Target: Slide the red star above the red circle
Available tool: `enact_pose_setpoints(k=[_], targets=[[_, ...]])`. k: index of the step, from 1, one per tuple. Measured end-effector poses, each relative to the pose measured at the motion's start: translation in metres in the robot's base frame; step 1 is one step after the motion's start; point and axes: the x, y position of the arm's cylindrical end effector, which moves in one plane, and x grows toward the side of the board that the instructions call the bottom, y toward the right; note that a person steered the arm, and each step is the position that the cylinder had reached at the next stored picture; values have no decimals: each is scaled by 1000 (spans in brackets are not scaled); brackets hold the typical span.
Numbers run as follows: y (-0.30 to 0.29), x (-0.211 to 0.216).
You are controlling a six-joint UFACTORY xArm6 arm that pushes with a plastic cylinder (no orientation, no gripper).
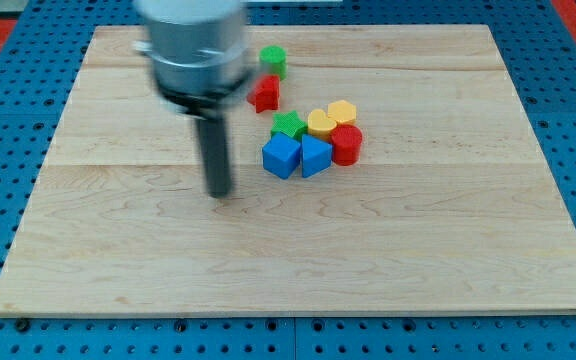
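Note:
The red star (264, 94) lies near the view's top centre, just below a green round block (273, 60). The red circle (347, 144) stands to the lower right of it, at the right end of a tight cluster. My tip (219, 193) moves just above the board to the lower left of the red star and left of the cluster, touching no block. The rod rises from it into the blurred arm body at the view's top.
The cluster holds a green star (288, 125), a yellow heart (321, 123), a yellow hexagon (342, 111), a blue cube (281, 155) and a blue triangular block (314, 156). The wooden board (418, 250) lies on a blue pegboard.

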Motion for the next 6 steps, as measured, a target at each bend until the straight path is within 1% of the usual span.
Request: enact_pose_setpoints(k=[1,2,3,4,5,6], targets=[[-46,-102],[-19,-174],[56,-139],[89,-122],[91,-147],[132,-158]])
